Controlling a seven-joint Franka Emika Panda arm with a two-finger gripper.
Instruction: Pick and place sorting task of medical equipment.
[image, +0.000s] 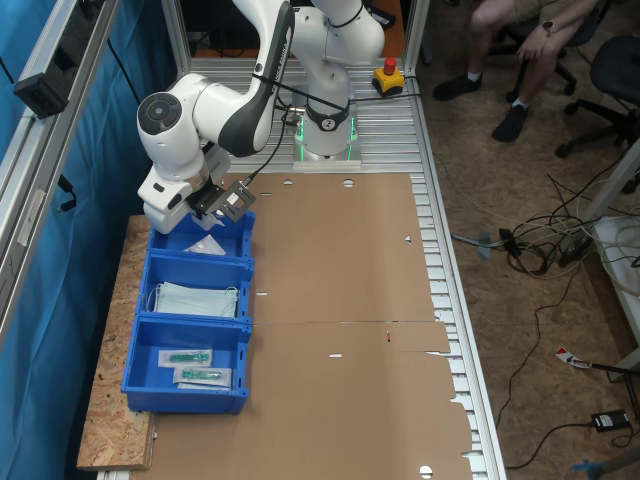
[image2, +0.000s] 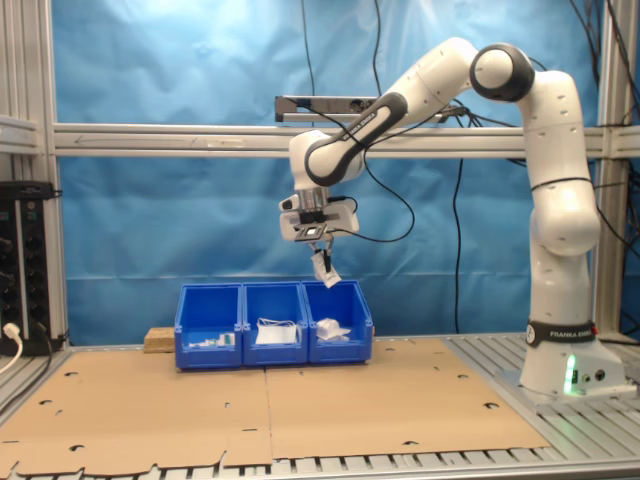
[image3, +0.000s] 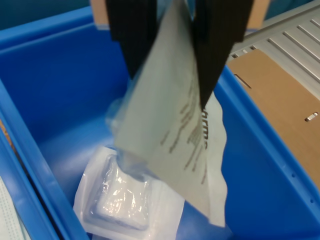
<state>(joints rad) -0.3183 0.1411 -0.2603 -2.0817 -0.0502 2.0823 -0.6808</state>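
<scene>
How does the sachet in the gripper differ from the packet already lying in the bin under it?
The held sachet hangs tilted from the gripper, above the bin; the packet lies flat on the bin's floor. The sachet shows a paper side with dark print on it; the packet looks clear and puffy, with a white pad inside. Both are small, pale sealed packs.

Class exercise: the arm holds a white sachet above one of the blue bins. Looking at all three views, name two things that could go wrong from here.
1. The gripper hangs well above the end bin; the light sachet might flutter on release and land outside it.
2. The fingers pinch the sachet only by its upper half, so it dangles tilted and may slip out early or cling to one finger.
</scene>
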